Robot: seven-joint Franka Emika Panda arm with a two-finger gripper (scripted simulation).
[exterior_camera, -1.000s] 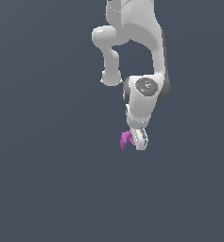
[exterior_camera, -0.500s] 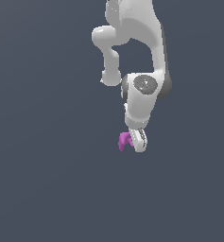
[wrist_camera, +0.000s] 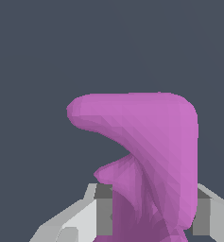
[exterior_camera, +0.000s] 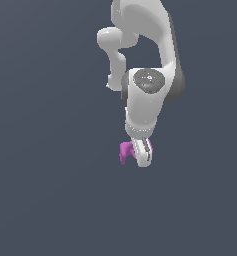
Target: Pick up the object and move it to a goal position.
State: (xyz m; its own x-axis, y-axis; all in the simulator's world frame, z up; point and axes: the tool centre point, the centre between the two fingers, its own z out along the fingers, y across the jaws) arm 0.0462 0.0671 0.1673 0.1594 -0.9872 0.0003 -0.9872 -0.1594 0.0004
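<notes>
Gripper clamped the magenta object, which protruded toward the exterior view's left, fingers flanking it.

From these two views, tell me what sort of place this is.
Probably a bare simulated test scene: flat grey background everywhere, a smooth white robot arm, and a faceted magenta object between the fingers of the end effector. No furniture shows.

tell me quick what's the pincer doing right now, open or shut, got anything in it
Pincer: shut on the magenta object, which sits between its fingers in the wrist view.
</notes>
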